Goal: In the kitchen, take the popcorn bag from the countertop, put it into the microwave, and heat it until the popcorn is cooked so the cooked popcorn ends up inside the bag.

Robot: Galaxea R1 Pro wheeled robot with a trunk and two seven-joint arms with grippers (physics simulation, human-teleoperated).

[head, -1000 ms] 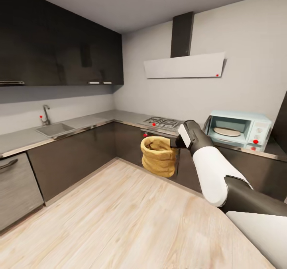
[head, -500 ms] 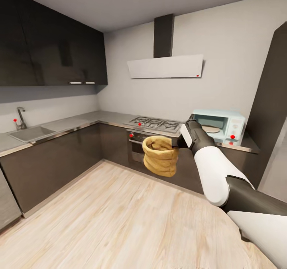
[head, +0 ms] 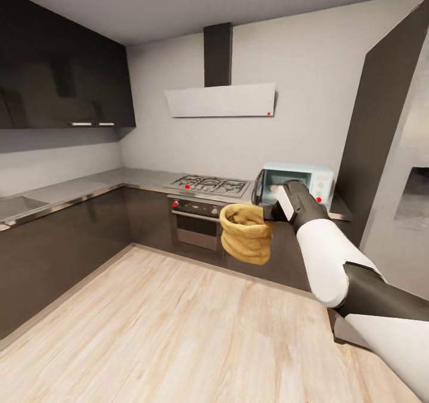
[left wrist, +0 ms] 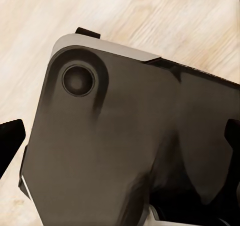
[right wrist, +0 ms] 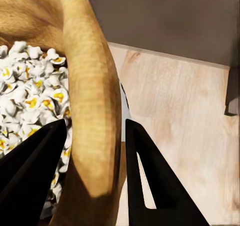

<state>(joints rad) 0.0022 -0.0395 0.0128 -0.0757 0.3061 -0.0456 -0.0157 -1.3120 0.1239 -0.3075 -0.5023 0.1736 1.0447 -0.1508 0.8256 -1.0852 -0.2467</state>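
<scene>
My right gripper (head: 269, 213) is shut on the rolled rim of the tan popcorn bag (head: 245, 235), which hangs in the air above the wooden floor in front of the oven. In the right wrist view the bag's rim (right wrist: 92, 110) sits pinched between the two black fingers (right wrist: 150, 181), and white popcorn (right wrist: 25, 98) fills the bag. Just behind my wrist, the pale mint microwave (head: 304, 180) stands on the grey countertop (head: 89, 185) with its dark door swung open. My left gripper (left wrist: 120, 141) is open, its fingertips (left wrist: 10, 142) wide apart over my own dark body.
A steel gas hob (head: 208, 184) and a built-in oven (head: 193, 221) lie left of the microwave, under a white range hood (head: 221, 100). A tall dark cabinet (head: 378, 146) rises at the right. Dark base cabinets (head: 65, 236) line the left wall. Wooden floor (head: 155, 331) stretches ahead.
The whole head view has swung right: the faucet left the picture, and hob and microwave slid leftward. The bag stays held in my right gripper.
</scene>
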